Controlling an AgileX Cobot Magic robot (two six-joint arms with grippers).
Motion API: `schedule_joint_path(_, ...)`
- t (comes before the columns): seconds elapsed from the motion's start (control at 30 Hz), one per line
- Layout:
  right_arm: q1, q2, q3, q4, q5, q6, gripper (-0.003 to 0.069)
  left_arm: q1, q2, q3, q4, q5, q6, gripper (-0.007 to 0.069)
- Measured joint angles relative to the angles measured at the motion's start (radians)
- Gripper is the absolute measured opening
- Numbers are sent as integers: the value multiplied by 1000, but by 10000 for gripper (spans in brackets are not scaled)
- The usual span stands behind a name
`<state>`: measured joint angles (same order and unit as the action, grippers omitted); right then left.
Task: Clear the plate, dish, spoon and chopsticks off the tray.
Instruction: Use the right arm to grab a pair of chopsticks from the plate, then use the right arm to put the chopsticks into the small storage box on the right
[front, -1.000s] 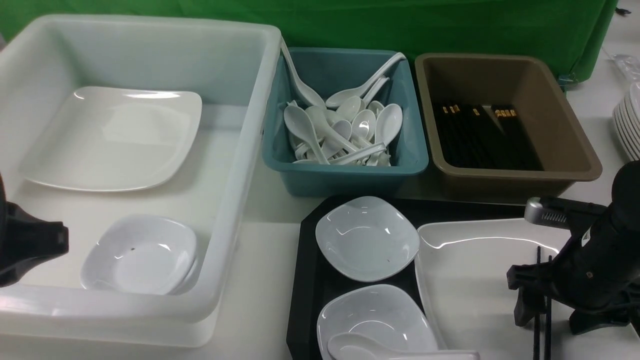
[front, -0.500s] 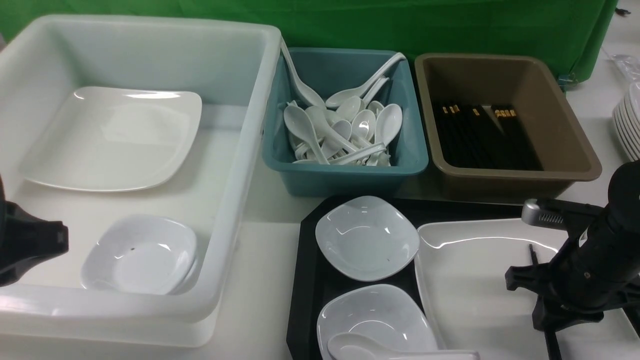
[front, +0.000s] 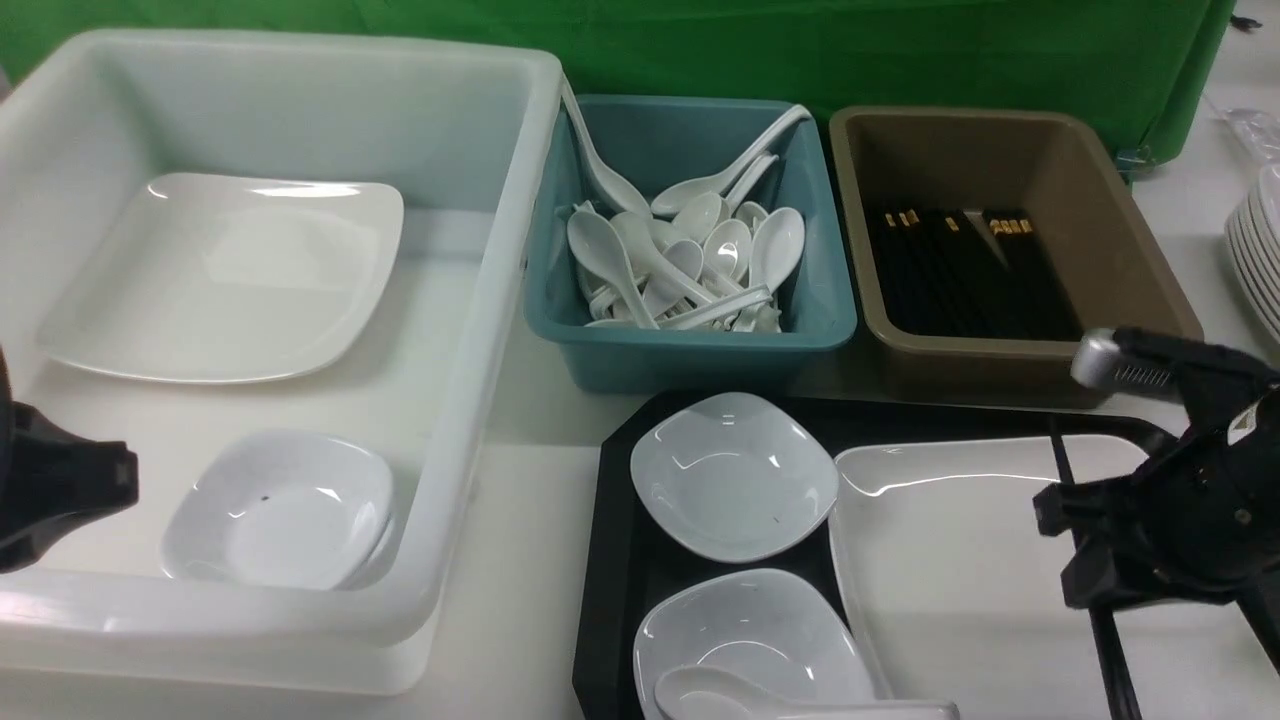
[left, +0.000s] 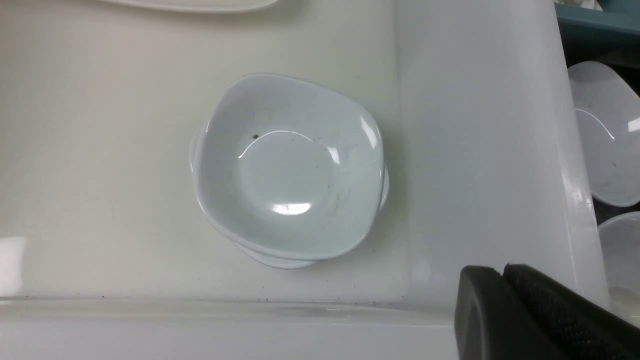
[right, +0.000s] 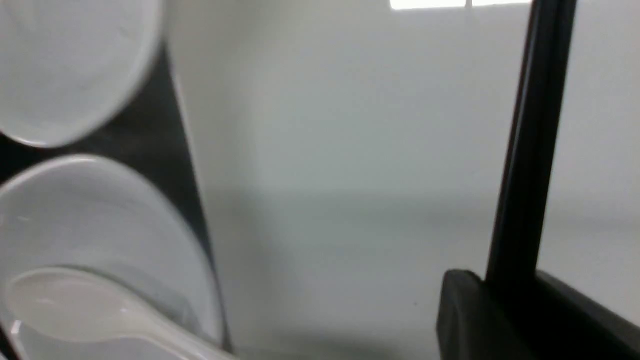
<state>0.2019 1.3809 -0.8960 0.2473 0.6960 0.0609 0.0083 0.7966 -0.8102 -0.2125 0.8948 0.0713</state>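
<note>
At the far left, the left gripper (front: 60, 490) hangs over the near left corner of the white bin (front: 480, 300), its fingers pressed together on nothing, as the left wrist view (left: 502, 274) shows. Inside the bin a platter (front: 220, 280) lies on the far side and a short pile of small bowls (front: 280, 510) sits on the near side. To the right, at the far side of the table, a teal bin (front: 690, 350) is full of loose white spoons (front: 690, 250). A brown bin (front: 1000, 360) just beside it holds a bundle of black sticks (front: 960, 280). Near of these two bins lies the black tray (front: 610, 560). On its left part sit the far dish (front: 735, 475) and the near dish (front: 750, 630), with the spoon (front: 720, 695) resting in the near one. The plate (front: 950, 580) fills the tray's right part. Over the plate's right side, the right gripper (front: 1090, 570) pinches the chopsticks (front: 1060, 455) partway along their length. They run from the far edge of the plate toward the near edge. Whether their ends touch the plate cannot be told. A stack of plates (front: 1260, 240) stands at the far right edge.
</note>
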Motion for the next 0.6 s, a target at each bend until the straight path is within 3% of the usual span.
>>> schedule_joint_path(0.2,0,12,-284,-27,-82,-69,132,0,0,0,-23,-13,6,17)
schedule_joint_path(0.43,-29,366,-744,-113,-225,-80,132,0,0,0,-48,3,24,17)
schedule_joint_path(0.6,-55,584,-882,-126,-331,-81,132,0,0,0,-56,45,30,17)
